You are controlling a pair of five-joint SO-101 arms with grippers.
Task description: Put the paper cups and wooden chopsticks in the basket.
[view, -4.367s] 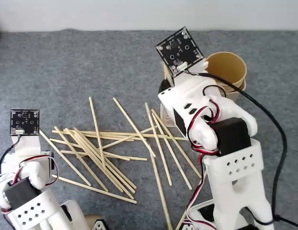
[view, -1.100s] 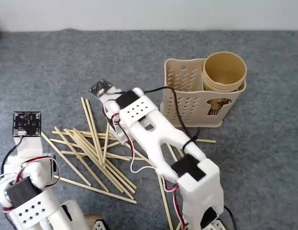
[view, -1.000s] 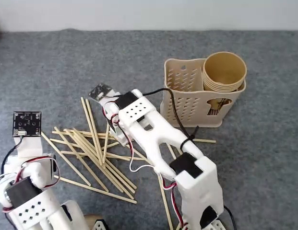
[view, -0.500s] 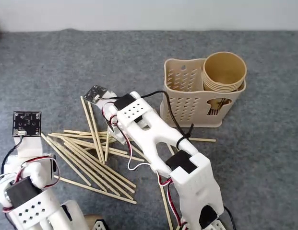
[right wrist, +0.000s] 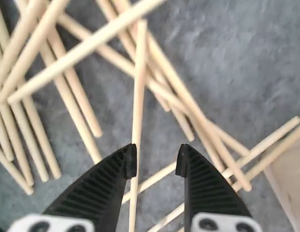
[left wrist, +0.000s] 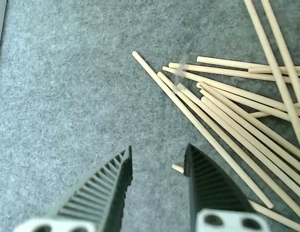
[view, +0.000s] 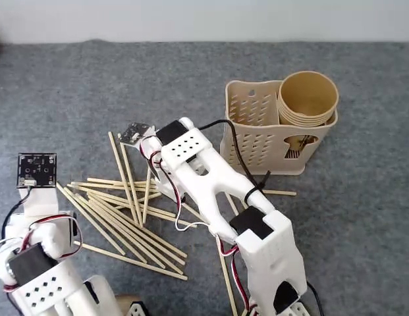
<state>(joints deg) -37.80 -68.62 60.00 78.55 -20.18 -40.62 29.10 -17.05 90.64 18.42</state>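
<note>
At seven o'clock our left gripper [left wrist: 158, 155] sits parked, jaws part-open and empty, beside the wooden chopsticks [view: 125, 222]. Over that scatter we hold the right gripper [right wrist: 157, 154] part-open, one stick just inside a jaw, ungripped, probably lining up a pick. At two o'clock the basket [view: 257, 141] holds the paper cups [view: 309, 99].

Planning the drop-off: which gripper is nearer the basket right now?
Right. The right gripper is over the chopsticks close to the basket; the left gripper is at their far end, chopsticks lying between it and the basket.
</note>
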